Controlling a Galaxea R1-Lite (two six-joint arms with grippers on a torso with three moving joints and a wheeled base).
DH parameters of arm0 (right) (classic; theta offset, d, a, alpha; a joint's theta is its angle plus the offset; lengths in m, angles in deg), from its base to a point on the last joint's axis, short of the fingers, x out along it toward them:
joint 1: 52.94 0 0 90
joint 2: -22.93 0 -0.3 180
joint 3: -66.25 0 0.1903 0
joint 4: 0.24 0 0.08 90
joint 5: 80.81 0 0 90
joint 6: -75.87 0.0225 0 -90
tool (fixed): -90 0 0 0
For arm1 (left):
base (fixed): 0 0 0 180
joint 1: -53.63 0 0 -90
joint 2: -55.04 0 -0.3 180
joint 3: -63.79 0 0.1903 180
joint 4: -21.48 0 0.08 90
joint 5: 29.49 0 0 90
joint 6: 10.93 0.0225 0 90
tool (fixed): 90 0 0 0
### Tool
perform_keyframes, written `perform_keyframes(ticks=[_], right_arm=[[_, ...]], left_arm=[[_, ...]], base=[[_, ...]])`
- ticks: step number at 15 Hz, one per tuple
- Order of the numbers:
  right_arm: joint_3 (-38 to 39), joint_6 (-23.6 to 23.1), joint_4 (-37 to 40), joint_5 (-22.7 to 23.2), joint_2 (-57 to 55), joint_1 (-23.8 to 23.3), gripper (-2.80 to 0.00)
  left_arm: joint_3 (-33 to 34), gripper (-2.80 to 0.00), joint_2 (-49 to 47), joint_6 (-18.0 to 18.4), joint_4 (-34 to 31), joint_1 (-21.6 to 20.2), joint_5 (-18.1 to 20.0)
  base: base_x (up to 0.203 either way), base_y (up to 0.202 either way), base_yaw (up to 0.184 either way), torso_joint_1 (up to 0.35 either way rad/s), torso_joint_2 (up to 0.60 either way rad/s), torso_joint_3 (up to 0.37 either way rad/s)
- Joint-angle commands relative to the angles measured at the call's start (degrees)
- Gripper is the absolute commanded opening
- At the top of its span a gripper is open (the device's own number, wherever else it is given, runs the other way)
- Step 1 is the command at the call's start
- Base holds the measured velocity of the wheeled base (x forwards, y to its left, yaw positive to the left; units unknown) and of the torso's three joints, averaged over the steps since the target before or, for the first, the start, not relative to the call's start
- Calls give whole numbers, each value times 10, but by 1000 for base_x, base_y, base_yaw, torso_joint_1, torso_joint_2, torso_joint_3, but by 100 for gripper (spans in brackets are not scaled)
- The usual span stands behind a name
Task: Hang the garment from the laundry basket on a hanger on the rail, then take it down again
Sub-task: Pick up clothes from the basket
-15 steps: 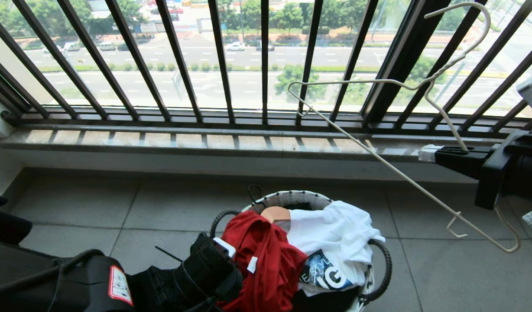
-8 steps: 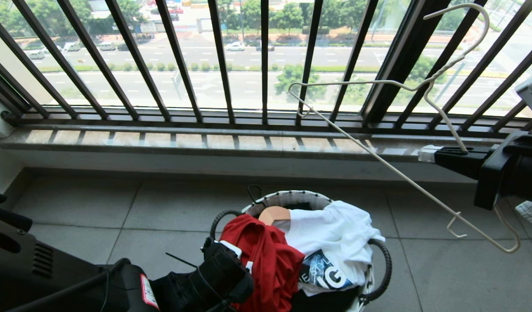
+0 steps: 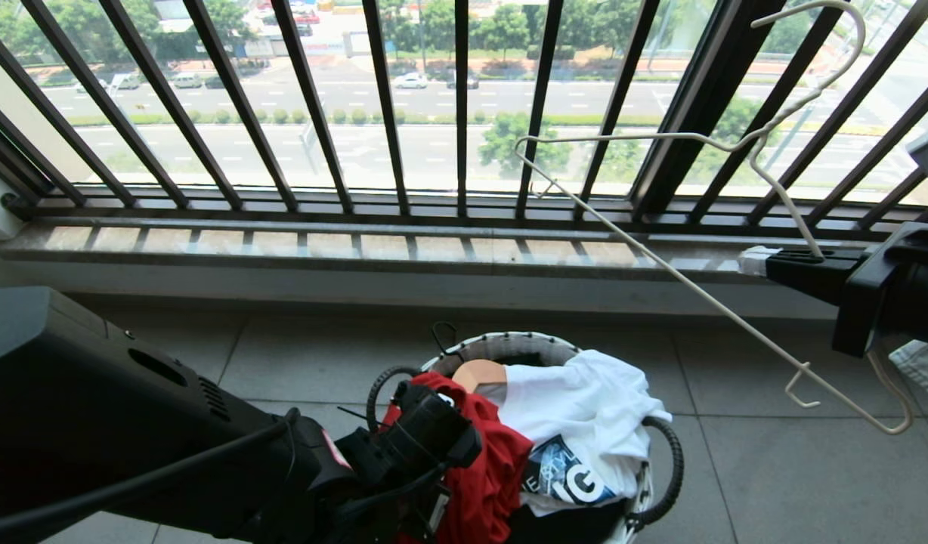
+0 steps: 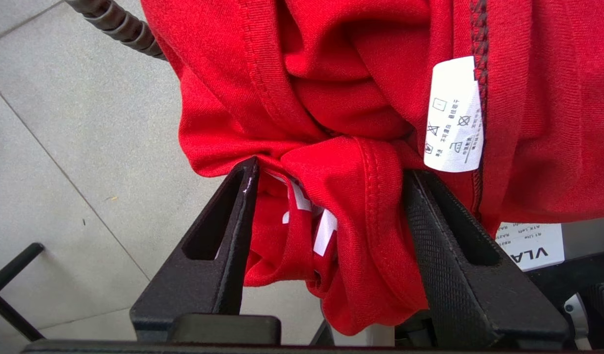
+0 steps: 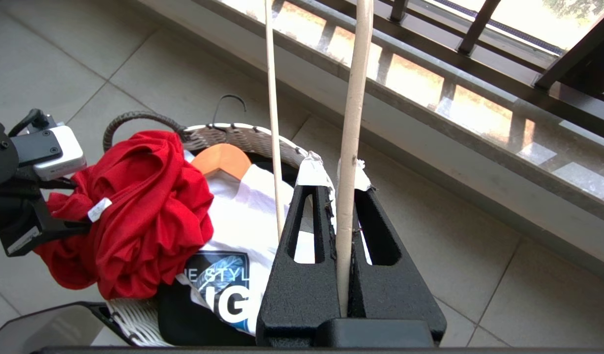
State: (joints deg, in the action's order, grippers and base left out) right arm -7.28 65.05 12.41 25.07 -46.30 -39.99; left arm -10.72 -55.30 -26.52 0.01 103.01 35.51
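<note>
Reaching from the lower left, the left gripper (image 4: 326,172) stands spread, a fold of the soft red garment (image 3: 494,468) between its fingers, heaped over the laundry basket (image 3: 664,483) rim at bottom centre. Bare floor tiles (image 3: 774,468) surround it. At far right, the right gripper (image 5: 337,177) pinches the thin white hanger (image 3: 660,261), tilted before the window bars (image 3: 388,106).

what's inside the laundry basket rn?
Laundry basket holds the red garment, a white printed T-shirt, a wooden hanger and something black. Anything deeper is covered.
</note>
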Motion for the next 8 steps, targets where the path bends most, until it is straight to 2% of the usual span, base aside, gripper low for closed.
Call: perform_keyframes(ticks=[1,4,8], right_arm=[[0,-1,-1,2,0,-1,-280],[0,-1,-1,1,1,-1,-280],[0,-1,-1,2,1,-2,-280]], left_arm=[[-28,0,38,-1,-55,-1,-2],[-57,0,89,-3,-117,-1,-2],[-75,0,84,-2,-118,-1,-2]], base=[[0,0,0,0,0,0],[0,0,0,0,0,0],[0,0,0,0,0,0]])
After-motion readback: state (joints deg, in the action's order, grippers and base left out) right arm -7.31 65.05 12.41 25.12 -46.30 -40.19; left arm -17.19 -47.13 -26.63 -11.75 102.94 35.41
